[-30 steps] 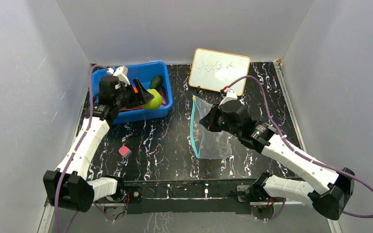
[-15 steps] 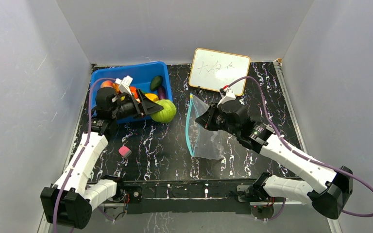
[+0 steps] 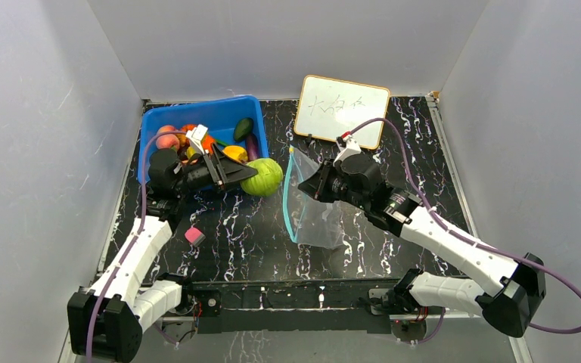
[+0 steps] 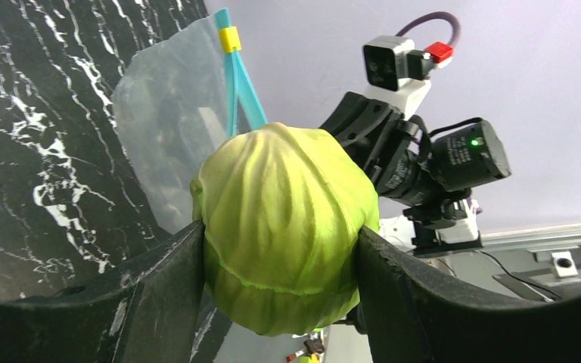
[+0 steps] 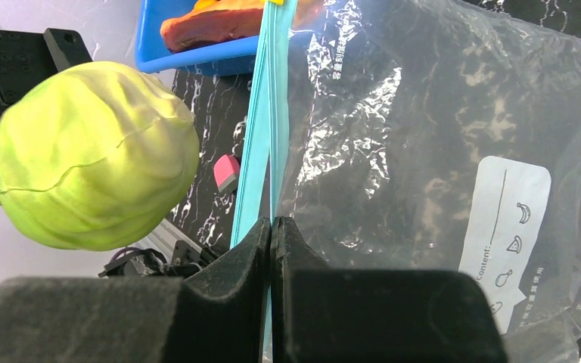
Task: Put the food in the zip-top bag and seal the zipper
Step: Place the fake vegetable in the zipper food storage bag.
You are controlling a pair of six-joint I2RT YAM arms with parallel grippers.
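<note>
Item: green round fruit, clamped in my left gripper, airborne between blue bin and zip-top bag.
My right gripper: pressed together on zipper, holding mouth up.
Step, my judgement: loading fruit.
Next needs: mouth spread wider, fruit aligned, then release.

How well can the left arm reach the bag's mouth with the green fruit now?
Probably well: nothing lies between the green fruit in the left pincer and the bag, whose blue strip the right pincer holds up. The mouth looks narrow.
</note>
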